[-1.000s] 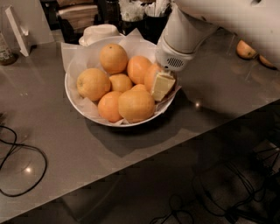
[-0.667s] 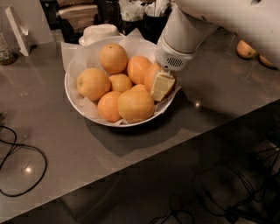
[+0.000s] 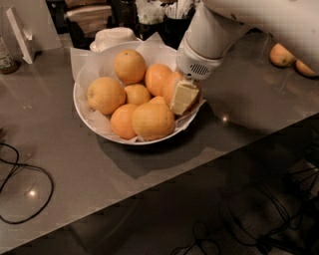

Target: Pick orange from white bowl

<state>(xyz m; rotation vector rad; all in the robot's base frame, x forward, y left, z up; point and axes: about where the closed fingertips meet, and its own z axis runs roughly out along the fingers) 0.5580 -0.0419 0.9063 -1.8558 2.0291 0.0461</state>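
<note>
The white bowl [image 3: 76, 99], wide and lined with crinkled white paper, stands on the grey table and holds several oranges. My gripper [image 3: 185, 95] reaches down into the bowl's right side. One cream finger [image 3: 182, 97] lies against the front of the deep-orange orange [image 3: 170, 85] at the right of the pile; the other finger is hidden behind it. The gripper is closed on this orange, which still rests among the others. A large orange [image 3: 152, 120] sits just in front of it.
A small white stacked dish [image 3: 113, 37] stands behind the bowl. Two more oranges [image 3: 281, 55] lie at the far right of the table. Dark containers [image 3: 164, 15] stand at the back. A black cable [image 3: 22, 187] loops at the left. The table's front edge runs diagonally below the bowl.
</note>
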